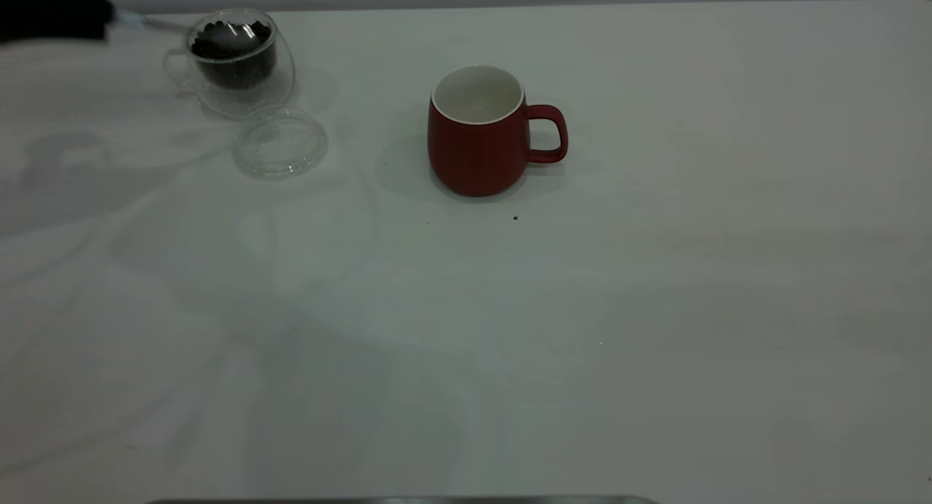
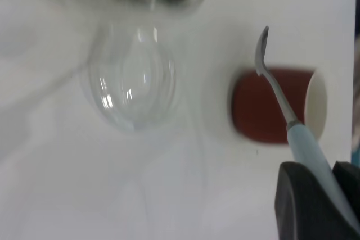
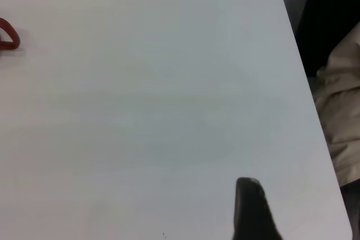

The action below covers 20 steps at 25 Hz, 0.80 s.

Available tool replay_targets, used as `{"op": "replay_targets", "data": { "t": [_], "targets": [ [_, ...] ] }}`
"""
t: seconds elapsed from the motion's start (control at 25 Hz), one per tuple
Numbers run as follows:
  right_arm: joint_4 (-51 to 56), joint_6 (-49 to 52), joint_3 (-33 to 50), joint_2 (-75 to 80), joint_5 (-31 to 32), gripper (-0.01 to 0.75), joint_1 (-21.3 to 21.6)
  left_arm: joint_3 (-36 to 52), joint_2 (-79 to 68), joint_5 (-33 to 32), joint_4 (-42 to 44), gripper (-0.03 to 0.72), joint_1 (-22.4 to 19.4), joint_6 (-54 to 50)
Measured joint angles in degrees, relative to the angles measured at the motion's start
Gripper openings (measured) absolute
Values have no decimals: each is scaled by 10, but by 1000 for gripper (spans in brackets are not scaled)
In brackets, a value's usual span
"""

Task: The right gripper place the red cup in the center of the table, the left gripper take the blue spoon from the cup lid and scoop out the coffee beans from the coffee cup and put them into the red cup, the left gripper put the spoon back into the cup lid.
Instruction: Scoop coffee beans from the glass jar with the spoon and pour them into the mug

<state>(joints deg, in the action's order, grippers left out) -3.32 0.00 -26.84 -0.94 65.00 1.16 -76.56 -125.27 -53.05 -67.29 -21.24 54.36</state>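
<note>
Red ceramic cup [image 1: 477, 136] stands mid-worktop [image 1: 655, 307]. At its ten o'clock we see our left end effector [image 2: 315, 195] gripping the blue-handled metal spoon [image 2: 281, 94] beside the glass coffee cup [image 1: 234, 60]; right's state unclear.

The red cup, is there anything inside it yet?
Empty, it seems: the red cup stands upright and its white inside shows bare. The spoon is in the left gripper.

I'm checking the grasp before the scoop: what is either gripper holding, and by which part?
The left gripper holds the pale blue-handled metal spoon by its handle end, bowl pointing away. The right gripper shows nothing held.
</note>
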Motion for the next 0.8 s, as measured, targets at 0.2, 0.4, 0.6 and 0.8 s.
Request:
{"op": "replay_targets", "data": {
  "t": [0.2,0.4,0.6,0.8],
  "targets": [
    [0,0,0,0,0,476,0,-24,24,-2,-1,122,-51,-17],
    [0,0,0,0,0,476,0,-24,18,-16,9,122,-71,-29],
    [0,0,0,0,0,476,0,-24,-3,-15,4,122,-71,-13],
    [0,0,0,0,0,476,0,-24,-53,-7,-37,122,-71,21]
  ]
}}
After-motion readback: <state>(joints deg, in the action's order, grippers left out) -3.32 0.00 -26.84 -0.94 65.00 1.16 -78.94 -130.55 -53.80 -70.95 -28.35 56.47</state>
